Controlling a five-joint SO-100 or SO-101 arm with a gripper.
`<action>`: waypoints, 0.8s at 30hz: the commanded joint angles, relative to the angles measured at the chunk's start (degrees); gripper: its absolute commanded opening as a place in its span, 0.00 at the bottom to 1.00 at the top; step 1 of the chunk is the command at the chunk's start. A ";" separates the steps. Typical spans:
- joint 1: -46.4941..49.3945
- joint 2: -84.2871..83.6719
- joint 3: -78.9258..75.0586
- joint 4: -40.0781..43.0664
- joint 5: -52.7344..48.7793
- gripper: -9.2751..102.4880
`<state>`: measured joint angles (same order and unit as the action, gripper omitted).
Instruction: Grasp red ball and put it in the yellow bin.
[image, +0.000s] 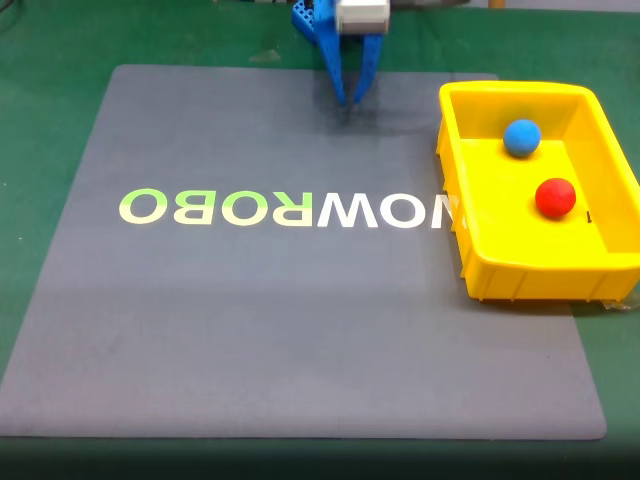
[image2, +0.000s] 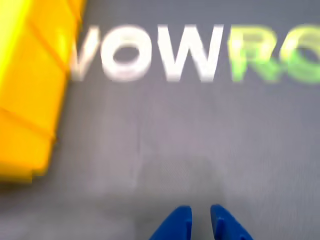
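The red ball (image: 555, 197) lies inside the yellow bin (image: 458, 170) at the right of the fixed view, beside a blue ball (image: 521, 137). My blue gripper (image: 351, 101) hangs at the top centre, well left of the bin, fingertips pointing down at the grey mat and nearly together, holding nothing. In the blurred wrist view the gripper (image2: 200, 215) shows two blue fingertips close together at the bottom edge, and the yellow bin (image2: 30, 95) fills the left side.
A grey mat (image: 250, 330) with the white and green lettering "NOWROBO" (image: 290, 208) covers the table. Green table surface (image: 40, 90) surrounds the mat. The bin stands on the mat's right edge.
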<state>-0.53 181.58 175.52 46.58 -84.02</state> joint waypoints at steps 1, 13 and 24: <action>1.32 3.16 2.02 2.90 0.26 0.11; 0.00 8.96 2.11 21.09 3.60 0.11; 1.41 8.96 2.20 25.49 5.01 0.11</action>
<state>0.00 189.84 175.87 71.89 -79.63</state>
